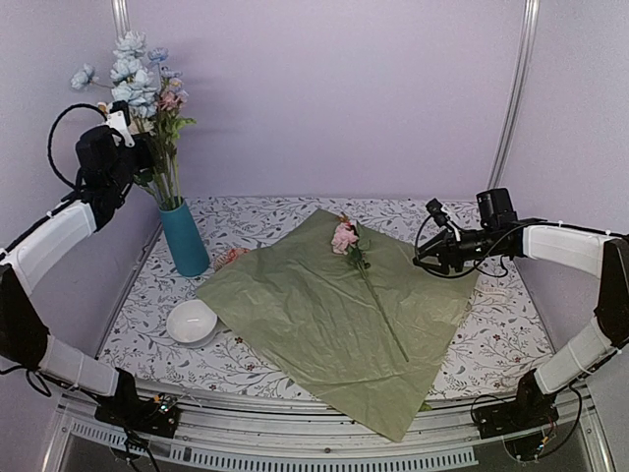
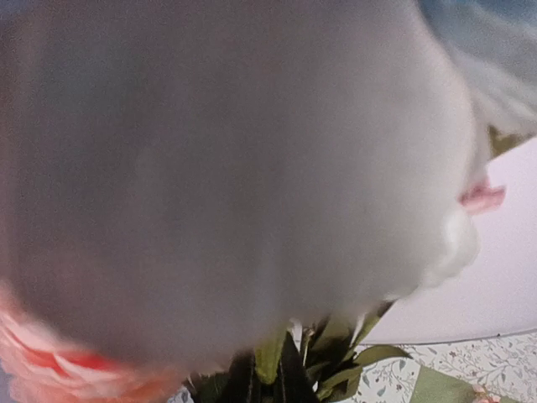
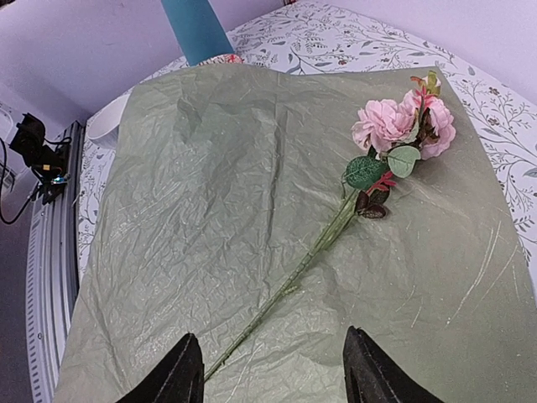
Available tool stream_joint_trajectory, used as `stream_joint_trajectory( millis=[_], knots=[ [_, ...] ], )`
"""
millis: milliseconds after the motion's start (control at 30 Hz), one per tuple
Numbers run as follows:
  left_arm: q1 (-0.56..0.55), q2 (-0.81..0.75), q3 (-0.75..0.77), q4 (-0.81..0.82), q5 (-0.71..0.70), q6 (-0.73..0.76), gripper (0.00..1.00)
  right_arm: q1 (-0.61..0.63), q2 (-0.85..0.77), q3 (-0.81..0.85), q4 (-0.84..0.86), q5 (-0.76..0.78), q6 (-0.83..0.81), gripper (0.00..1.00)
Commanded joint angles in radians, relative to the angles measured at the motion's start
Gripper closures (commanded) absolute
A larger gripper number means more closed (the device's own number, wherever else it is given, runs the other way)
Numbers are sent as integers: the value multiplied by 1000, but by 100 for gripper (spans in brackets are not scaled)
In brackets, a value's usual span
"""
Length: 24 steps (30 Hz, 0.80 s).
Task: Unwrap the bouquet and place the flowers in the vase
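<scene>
The bouquet is undone: its olive-green sheet (image 1: 324,315) lies flat on the table. One pink flower (image 1: 346,236) rests on the sheet, its stem (image 3: 319,252) running toward the near right. Several blue, cream and pink flowers (image 1: 142,74) stand in the teal vase (image 1: 185,239) at the back left. My left gripper (image 1: 126,126) is high among those blooms; its fingers are closed on a green stem and a pale flower head (image 2: 235,168) blurs its wrist view. My right gripper (image 3: 273,369) hovers open over the sheet (image 3: 210,210), near the stem's end, holding nothing.
A white bowl (image 1: 192,322) sits at the sheet's left corner. A small pinkish item (image 1: 231,258) lies between the vase and the sheet. The floral tablecloth (image 1: 491,334) shows at the right. Purple walls close the back and sides.
</scene>
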Motion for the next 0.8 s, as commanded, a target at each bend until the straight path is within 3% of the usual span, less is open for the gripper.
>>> stream_joint_trajectory(
  millis=[0,267,700,767],
  knots=[
    [11,-2,-97,116,32,-55,100,-9,-11,-11,13,1,0,41],
    [11,7,-270,198,47,-102,100,-9,26,-2,4,-24,3,41],
    [11,30,-371,233,68,-128,100,-9,47,2,-4,-39,5,40],
    [11,14,-386,228,67,-137,91,-9,53,5,-11,-43,6,40]
  ],
)
